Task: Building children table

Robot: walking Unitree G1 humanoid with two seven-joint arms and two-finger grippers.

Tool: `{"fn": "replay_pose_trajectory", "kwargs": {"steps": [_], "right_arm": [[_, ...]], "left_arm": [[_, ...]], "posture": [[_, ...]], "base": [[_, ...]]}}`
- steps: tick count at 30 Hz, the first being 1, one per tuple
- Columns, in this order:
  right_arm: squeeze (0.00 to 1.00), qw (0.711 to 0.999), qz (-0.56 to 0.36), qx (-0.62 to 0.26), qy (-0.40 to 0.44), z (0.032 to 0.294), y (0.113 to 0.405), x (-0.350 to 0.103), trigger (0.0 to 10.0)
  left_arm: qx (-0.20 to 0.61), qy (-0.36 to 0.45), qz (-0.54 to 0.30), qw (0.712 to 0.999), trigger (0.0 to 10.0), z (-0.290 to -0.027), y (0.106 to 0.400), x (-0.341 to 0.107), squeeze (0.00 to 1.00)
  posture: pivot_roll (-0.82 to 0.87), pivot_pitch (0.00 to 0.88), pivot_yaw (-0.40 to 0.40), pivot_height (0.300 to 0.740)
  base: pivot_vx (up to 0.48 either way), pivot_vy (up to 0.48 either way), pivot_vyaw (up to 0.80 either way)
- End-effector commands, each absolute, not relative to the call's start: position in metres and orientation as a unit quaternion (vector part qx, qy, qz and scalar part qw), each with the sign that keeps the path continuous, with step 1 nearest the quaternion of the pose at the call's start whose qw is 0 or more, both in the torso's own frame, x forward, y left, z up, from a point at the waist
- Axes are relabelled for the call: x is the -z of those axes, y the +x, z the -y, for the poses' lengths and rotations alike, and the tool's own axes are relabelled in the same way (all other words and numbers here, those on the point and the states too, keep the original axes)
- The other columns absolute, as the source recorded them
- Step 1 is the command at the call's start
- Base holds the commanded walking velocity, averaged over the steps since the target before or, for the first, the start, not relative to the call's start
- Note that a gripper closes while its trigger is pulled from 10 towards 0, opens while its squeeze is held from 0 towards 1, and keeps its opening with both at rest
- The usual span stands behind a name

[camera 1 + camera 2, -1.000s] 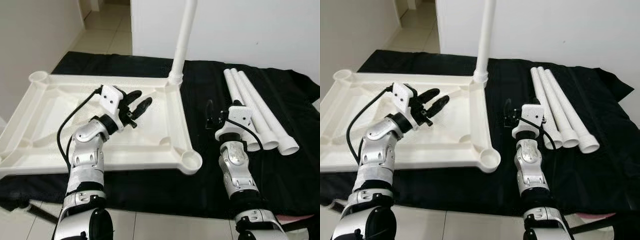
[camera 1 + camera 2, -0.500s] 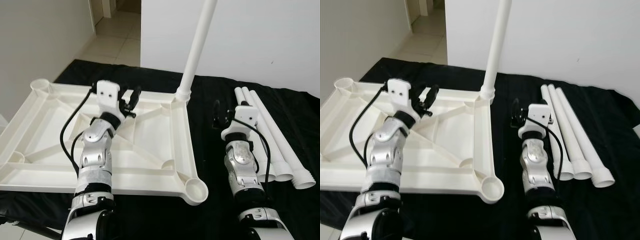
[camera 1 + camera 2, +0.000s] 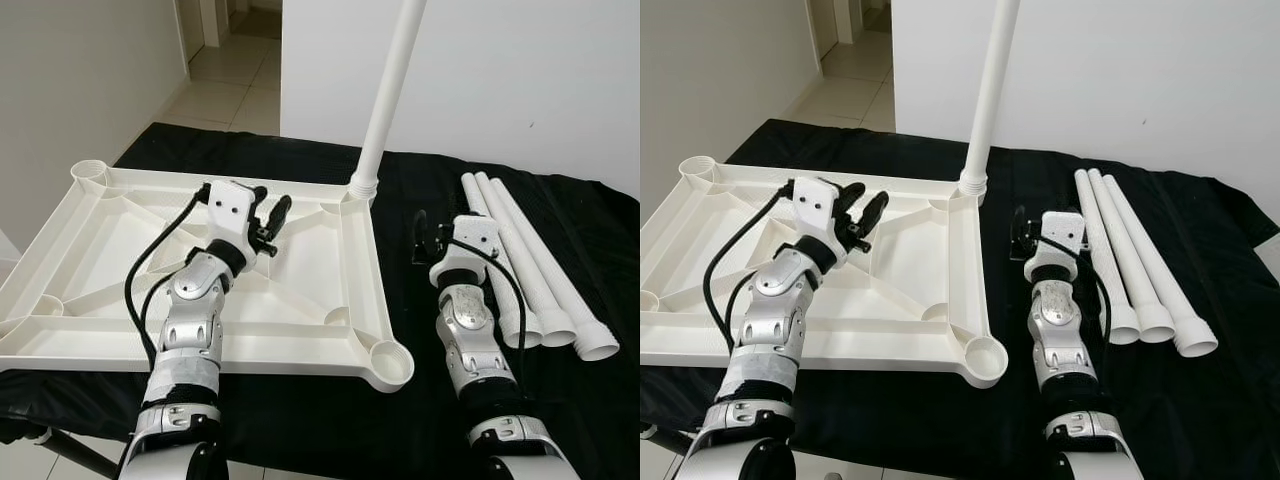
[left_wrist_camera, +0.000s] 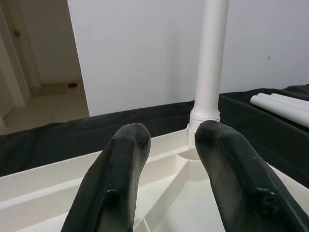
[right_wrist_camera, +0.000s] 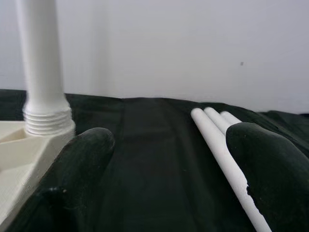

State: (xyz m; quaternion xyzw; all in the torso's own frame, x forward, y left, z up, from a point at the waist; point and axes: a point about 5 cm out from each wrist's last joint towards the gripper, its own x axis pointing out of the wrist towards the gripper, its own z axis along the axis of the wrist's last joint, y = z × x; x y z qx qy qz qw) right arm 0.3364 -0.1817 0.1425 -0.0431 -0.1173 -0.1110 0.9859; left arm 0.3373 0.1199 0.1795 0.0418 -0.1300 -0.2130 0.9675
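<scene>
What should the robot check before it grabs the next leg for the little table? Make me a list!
1. Right gripper open and holding nothing: ok, its fingers stand apart over the black cloth.
2. Left gripper free: ok, open above the upturned tabletop.
3. Loose legs easy to reach: ok, three lie side by side on the cloth, just right of the right gripper.
4. Standing leg upright in its far corner socket: ok.
5. Near right corner socket vacant: ok.
6. Standing leg screwed tight: cannot tell.
</scene>
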Motion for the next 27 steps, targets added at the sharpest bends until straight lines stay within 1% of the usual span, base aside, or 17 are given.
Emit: {"fn": "replay_pose_trajectory", "kwargs": {"steps": [1,4,5,6,8,11,13,15,16,19,21,25,27], "right_arm": [[0.00,0.982,0.095,0.156,-0.046,0.195,0.335,-0.138,10.0],[0.00,0.979,0.084,0.180,-0.043,0.202,0.333,-0.135,10.0],[0.00,0.975,0.073,0.205,-0.043,0.210,0.331,-0.132,10.0],[0.00,0.966,0.047,0.250,-0.048,0.223,0.327,-0.125,10.0],[0.00,0.962,0.025,0.269,-0.047,0.230,0.325,-0.120,10.0],[0.00,0.959,0.019,0.278,-0.047,0.233,0.323,-0.119,10.0],[0.00,0.954,0.009,0.292,-0.062,0.235,0.322,-0.117,10.0],[0.00,0.954,-0.003,0.295,-0.054,0.235,0.321,-0.114,10.0],[0.00,0.956,-0.014,0.292,-0.032,0.232,0.320,-0.112,10.0],[0.00,0.957,-0.014,0.287,-0.023,0.231,0.321,-0.113,10.0],[0.00,0.963,0.013,0.269,-0.022,0.226,0.323,-0.125,10.0],[0.00,0.960,0.017,0.279,-0.021,0.228,0.323,-0.132,10.0],[0.00,0.961,-0.003,0.278,-0.001,0.232,0.324,-0.129,10.0]], "left_arm": [[0.218,0.036,0.128,0.967,10.0,-0.115,0.334,-0.180,0.00],[0.219,0.037,0.130,0.966,10.0,-0.112,0.333,-0.181,0.00],[0.228,0.039,0.128,0.964,10.0,-0.109,0.331,-0.181,0.00],[0.255,0.054,0.128,0.957,10.0,-0.100,0.324,-0.180,0.00],[0.282,0.059,0.126,0.949,10.0,-0.092,0.319,-0.178,0.00],[0.296,0.063,0.123,0.945,10.0,-0.088,0.316,-0.177,0.00],[0.305,0.067,0.124,0.942,10.0,-0.085,0.313,-0.178,0.00],[0.306,0.067,0.124,0.941,10.0,-0.084,0.313,-0.179,0.00],[0.306,0.066,0.122,0.942,10.0,-0.085,0.312,-0.179,0.00],[0.305,0.065,0.120,0.942,10.0,-0.085,0.312,-0.180,0.00],[0.304,0.063,0.116,0.944,10.0,-0.085,0.312,-0.180,0.00],[0.305,0.059,0.115,0.944,10.0,-0.085,0.311,-0.181,0.00],[0.306,0.059,0.115,0.943,10.0,-0.085,0.311,-0.182,0.00]], "posture": [[-0.02,0.043,-0.018,0.740],[-0.02,0.044,-0.018,0.740],[-0.02,0.048,-0.017,0.740],[-0.02,0.051,-0.017,0.740],[-0.02,0.052,-0.017,0.740],[-0.02,0.053,-0.016,0.740],[-0.02,0.053,-0.014,0.740],[-0.02,0.053,-0.012,0.740],[-0.02,0.052,-0.010,0.740],[-0.02,0.052,-0.010,0.740],[-0.02,0.051,-0.008,0.740],[-0.02,0.048,-0.008,0.740],[-0.02,0.046,-0.008,0.740]], "base": [[0.000,0.000,0.00],[0.000,0.000,0.00],[0.000,0.000,0.00],[0.000,0.000,0.00],[0.000,0.000,0.00],[0.000,0.000,0.00],[0.000,0.000,0.00],[0.000,0.000,0.00],[0.000,0.000,0.00],[0.000,0.000,0.00],[0.000,0.000,0.00],[0.000,0.000,0.00],[0.000,0.000,0.00]]}}
